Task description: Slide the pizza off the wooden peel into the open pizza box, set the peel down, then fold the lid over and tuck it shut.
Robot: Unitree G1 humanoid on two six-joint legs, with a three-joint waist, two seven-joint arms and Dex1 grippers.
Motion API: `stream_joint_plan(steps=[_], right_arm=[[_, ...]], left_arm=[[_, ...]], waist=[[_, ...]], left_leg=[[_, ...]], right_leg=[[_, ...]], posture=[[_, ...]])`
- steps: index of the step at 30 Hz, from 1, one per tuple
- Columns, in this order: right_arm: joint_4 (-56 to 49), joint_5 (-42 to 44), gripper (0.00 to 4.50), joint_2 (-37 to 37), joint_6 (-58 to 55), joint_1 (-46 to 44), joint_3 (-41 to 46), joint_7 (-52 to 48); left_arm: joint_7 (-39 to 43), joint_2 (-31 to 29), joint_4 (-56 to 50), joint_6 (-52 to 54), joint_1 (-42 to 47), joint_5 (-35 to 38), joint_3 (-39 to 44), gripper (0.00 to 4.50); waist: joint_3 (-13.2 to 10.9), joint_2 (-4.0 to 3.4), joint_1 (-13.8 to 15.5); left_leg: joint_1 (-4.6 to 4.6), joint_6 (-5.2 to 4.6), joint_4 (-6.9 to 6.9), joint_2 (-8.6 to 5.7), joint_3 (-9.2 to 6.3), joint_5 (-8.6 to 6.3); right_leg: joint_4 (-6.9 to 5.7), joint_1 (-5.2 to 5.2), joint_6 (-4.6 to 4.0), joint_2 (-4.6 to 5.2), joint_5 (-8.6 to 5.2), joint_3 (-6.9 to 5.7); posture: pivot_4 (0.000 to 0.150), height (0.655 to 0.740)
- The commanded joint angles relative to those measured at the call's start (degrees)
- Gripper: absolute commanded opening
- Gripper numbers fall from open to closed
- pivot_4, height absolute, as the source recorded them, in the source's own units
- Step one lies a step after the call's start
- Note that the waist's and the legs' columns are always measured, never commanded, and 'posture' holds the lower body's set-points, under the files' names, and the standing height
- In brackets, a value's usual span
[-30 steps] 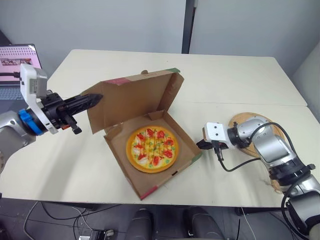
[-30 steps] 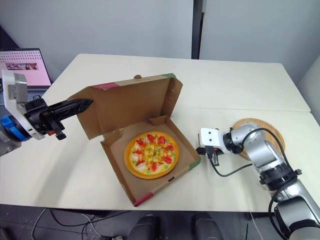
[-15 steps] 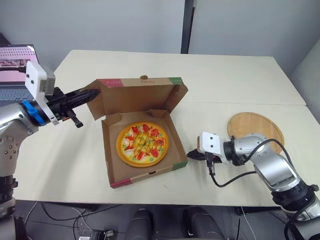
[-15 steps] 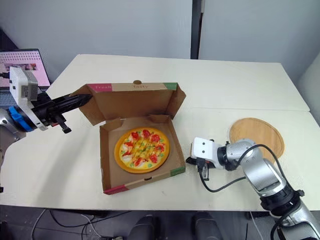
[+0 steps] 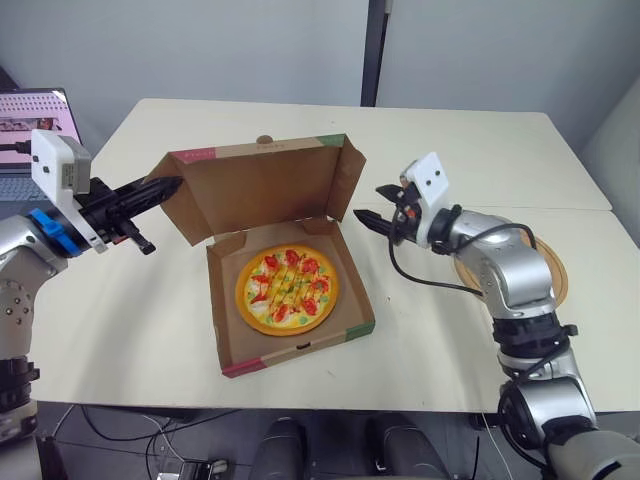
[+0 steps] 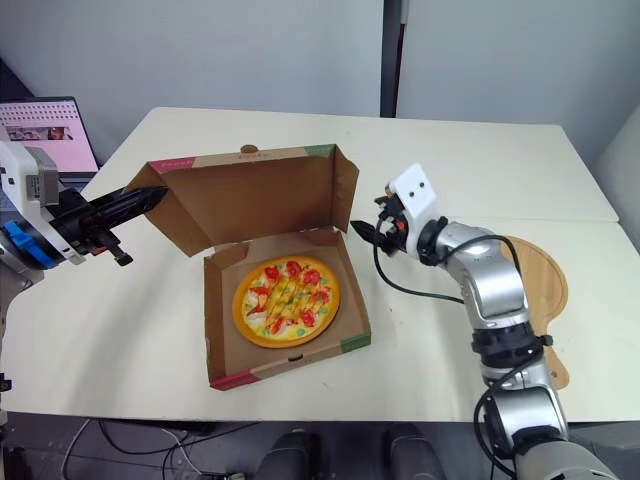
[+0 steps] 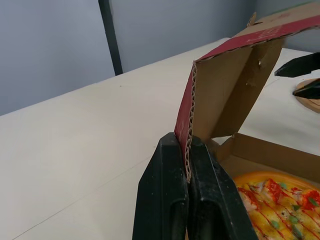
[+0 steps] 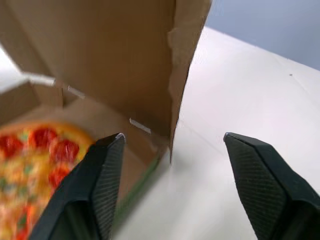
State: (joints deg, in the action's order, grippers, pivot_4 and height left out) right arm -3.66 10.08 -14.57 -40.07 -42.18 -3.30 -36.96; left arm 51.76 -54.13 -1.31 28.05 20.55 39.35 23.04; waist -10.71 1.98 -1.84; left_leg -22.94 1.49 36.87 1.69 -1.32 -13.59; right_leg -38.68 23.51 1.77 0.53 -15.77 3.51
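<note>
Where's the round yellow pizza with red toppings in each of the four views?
Left eye: round yellow pizza in the cardboard box, left of centre.
Right eye: pizza, same place.
Left wrist: pizza beyond the black fingers.
Right wrist: pizza by the raised brown lid.
Shared landmark: that lid.

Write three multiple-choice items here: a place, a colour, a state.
1. The pizza lies: A in the pizza box; B left of it; C right of it.
2. The lid flap edge in the left gripper is: A blue; B white; C red.
3. The right gripper is: A shut on the flap; B open; C shut, empty.
Key: 1 A, box walls surround it; 2 C, red stripe shows; 3 B, fingers stand apart.
</note>
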Motion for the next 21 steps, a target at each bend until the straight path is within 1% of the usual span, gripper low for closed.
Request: stream_joint_plan(steps=[1,5,8,16,21], right_arm=[[1.6,1.6,3.37,1.8,0.6,-3.6,1.7,2.8],[3.1,2.8,3.37,3.4,1.1,-6.0,1.6,3.5],[5.1,3.1,2.83,4.1,2.3,-7.5,1.5,4.5],[8.0,3.4,0.01,4.3,4.4,-9.5,1.5,5.7],[7.8,2.9,0.01,3.6,4.4,-9.8,1.9,7.2]], left_arm=[[0.0,0.1,-0.6,-0.2,0.5,0.5,2.6,0.00],[-0.1,0.3,-1.1,0.2,0.0,0.5,2.9,0.00],[-0.1,0.4,-1.4,0.5,-0.1,0.5,3.1,0.00],[0.1,0.5,-2.3,1.0,-0.7,0.7,3.2,0.00],[-1.1,1.4,-1.0,1.2,2.0,0.4,2.1,0.00]], waist=[[0.0,0.00,0.0],[0.0,0.00,-0.1],[0.0,-0.01,-0.2],[0.0,0.00,-0.2],[0.0,0.00,-0.1]], left_leg=[[0.00,0.00,0.00,-0.01,0.00,0.00],[0.00,0.00,0.00,-0.01,0.01,0.00],[0.01,0.00,-0.01,0.00,0.01,0.00],[0.01,0.00,-0.01,0.01,0.02,0.00],[0.00,0.00,-0.01,0.00,0.01,0.00]], right_leg=[[0.00,-0.01,0.00,0.02,0.00,0.00],[0.00,-0.01,0.00,0.03,0.00,-0.01],[-0.03,0.01,0.00,0.01,0.00,-0.01],[-0.06,0.03,0.00,0.01,0.00,0.00],[-0.07,0.03,0.00,0.01,0.00,0.00]], posture=[[0.150,0.7344],[0.150,0.7344],[0.150,0.7344],[0.150,0.7344],[0.150,0.7344]])
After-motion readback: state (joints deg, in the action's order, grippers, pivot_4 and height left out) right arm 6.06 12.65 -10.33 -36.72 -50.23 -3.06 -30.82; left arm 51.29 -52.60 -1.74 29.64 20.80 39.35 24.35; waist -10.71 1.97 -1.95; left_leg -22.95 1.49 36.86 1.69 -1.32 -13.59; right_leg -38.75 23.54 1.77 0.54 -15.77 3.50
